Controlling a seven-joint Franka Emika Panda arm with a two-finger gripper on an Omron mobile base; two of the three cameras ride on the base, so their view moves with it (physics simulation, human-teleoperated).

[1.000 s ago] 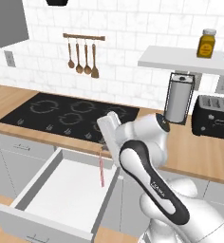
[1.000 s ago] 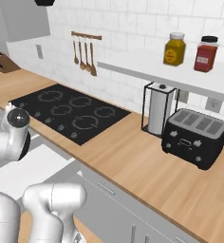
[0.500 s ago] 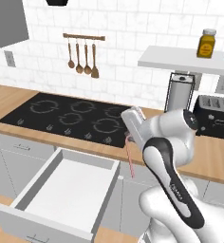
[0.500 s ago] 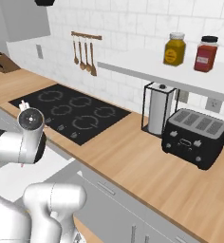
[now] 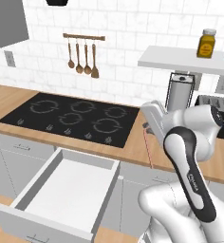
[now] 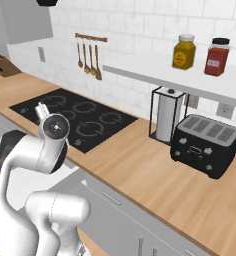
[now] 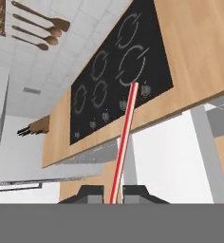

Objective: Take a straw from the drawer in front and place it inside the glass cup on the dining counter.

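Below and to one side of the gripper (image 7: pixel 113 198), the bench (image 5: pixel 9 102) with the black cooktop (image 5: pixel 71 116) runs along the wall. The drawer (image 5: pixel 69 187) hangs pulled out beneath it, its white inside bare. The gripper is closed tight on the straw (image 7: pixel 123 142), which juts straight out ahead of the fingertips. The pick-up looks done, so the carrying step is in hand. The next move calls for turning toward the dining counter and finding the glass cup.
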